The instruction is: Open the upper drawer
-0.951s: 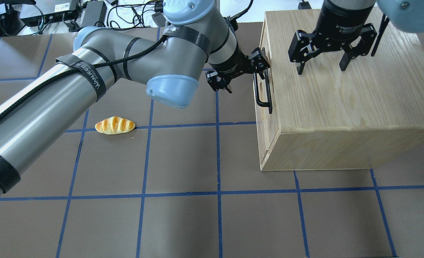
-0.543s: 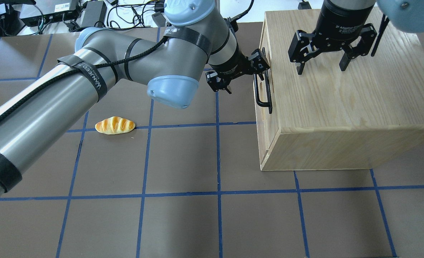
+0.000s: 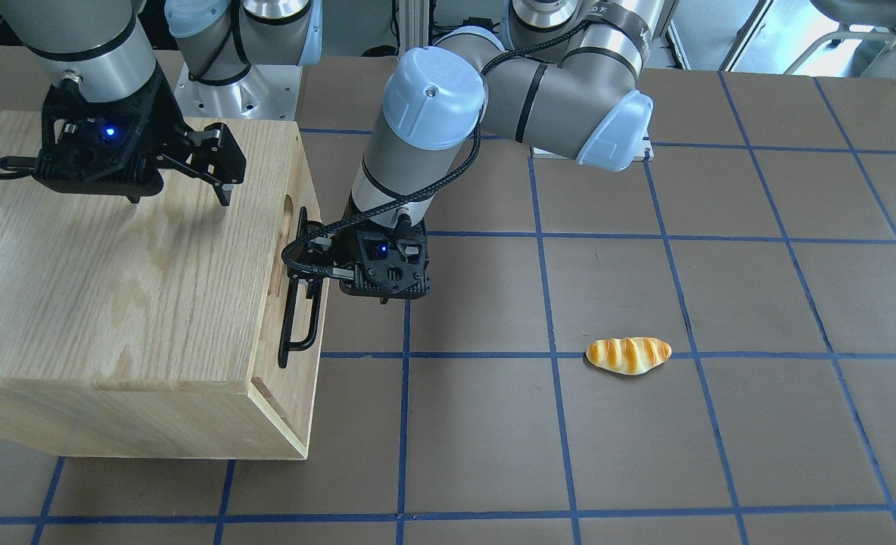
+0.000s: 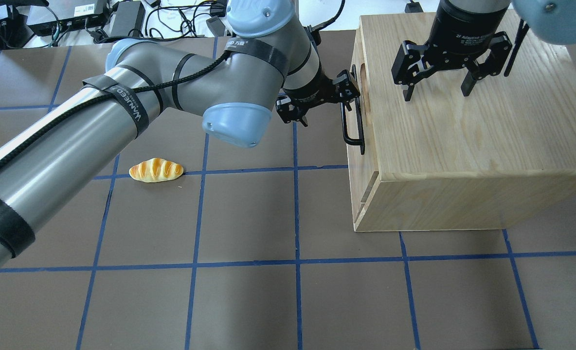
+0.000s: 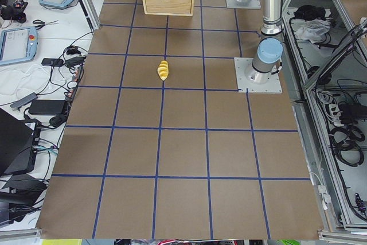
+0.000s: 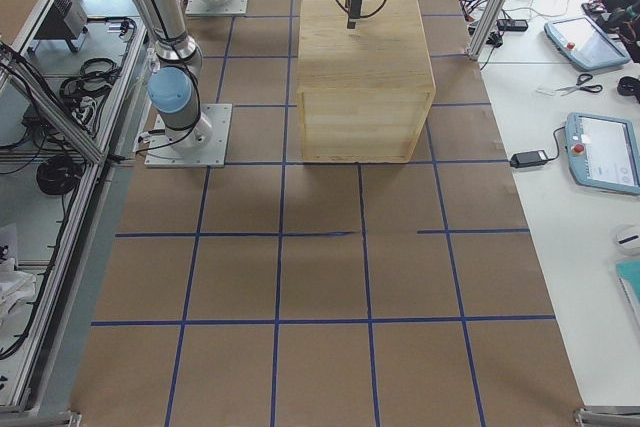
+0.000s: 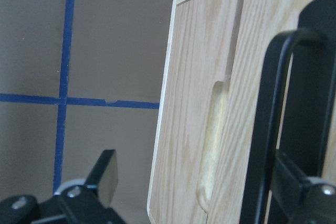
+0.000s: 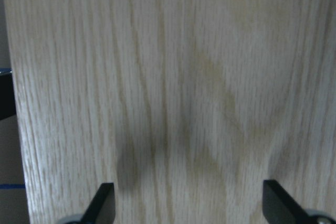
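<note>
The left gripper [image 4: 323,103], jaws apart with one finger [image 7: 299,187] hooked behind the handle [image 4: 344,124] of the barely ajar upper drawer [image 3: 297,175], should pull straight out, square to the cabinet [image 4: 463,146] under the spread-jawed right gripper [image 4: 437,95]; the table [image 4: 249,301] beyond offers room, bread roll [image 4: 156,170] well aside.

We're looking along the brown, blue-gridded tabletop [image 6: 320,287], and there's the light wood cabinet [image 6: 365,77] standing on it. The right arm [image 6: 165,89] rises from its base plate near the cabinet. The right gripper [image 6: 352,19] hangs over the cabinet's far top edge, fingers pointing down. A grey pendant [image 6: 603,152] lies on the white bench [image 6: 560,247] alongside.
</note>
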Available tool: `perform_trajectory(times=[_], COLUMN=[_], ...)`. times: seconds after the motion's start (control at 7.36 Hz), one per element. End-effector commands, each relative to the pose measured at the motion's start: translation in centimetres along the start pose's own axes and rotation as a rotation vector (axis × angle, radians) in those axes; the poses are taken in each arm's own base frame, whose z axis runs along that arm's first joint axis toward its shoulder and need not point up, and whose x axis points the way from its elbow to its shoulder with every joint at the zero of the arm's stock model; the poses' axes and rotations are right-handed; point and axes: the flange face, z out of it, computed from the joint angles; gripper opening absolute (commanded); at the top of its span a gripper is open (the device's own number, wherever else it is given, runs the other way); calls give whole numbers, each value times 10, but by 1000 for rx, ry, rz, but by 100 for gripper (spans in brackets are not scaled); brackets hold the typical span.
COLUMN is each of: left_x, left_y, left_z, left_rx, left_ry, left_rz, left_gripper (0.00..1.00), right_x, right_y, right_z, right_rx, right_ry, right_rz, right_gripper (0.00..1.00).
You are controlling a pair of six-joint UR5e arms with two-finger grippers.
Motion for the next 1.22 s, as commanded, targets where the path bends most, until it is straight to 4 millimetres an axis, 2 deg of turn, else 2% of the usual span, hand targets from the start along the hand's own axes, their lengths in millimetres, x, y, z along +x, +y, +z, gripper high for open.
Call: perform_trajectory(times=[0.0,0.41,0.68,1.09], left_x=[-4,-8,-26,-38], left_y=[-5,-8,-23,-29], left_z=[-7,-8,-16,-17], left_rx=[30,31,40,41], left_ry=[-31,-35,-40,-47], left_rz=[15,17,-8,-1], left_gripper=[100,100,100,100], right_x=[1,0,0,1], right_y=[0,0,0,0], right_z=[0,1,0,0], right_rx=[0,-1,0,0], right_ry=[0,0,0,0], right_rz=[0,-2,0,2], right_gripper=[100,100,100,100])
